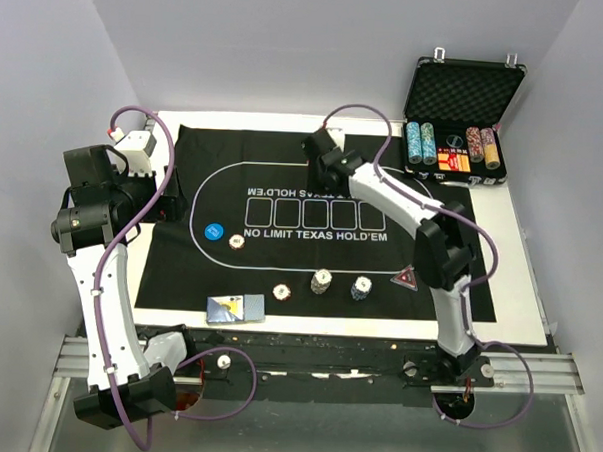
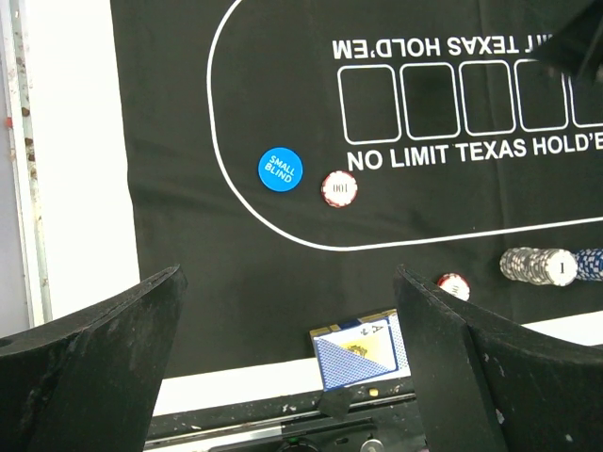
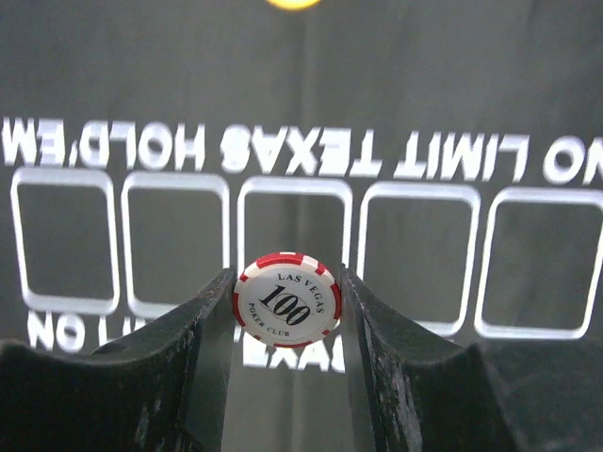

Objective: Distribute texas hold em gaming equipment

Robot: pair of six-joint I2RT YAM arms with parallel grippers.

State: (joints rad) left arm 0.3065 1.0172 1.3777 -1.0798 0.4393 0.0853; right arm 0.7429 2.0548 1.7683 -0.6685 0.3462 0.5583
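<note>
**Right pincer**: closed on a red-and-white chip marked 100. We find the chip held on edge between the two fingers, its face to the wrist camera, above the row of five card boxes printed on the black mat. We cannot tell whether it touches the mat.

**Left pincer**: fingers spread wide, holding nothing, hanging over the near left part of the mat.

**Blue button**: lettered SMALL BLIND, lying flat just inside the left curve of the white oval. A second chip, also marked 100, lies just beside it toward the lettering.

**Deck of cards**: blue-backed, at the near edge of the mat, slightly fanned.

**Near row**: just outside the near line of the oval, we list from left to right:
- a lone chip, red and white
- a white chip stack
- a blue chip stack
- a dark red triangular marker

**Yellow round piece**: only its edge shows, at the top of the right wrist view.

**Black case**: open at the far right corner of the white surface, lid upright. Rows of chips lie in its tray.
</note>
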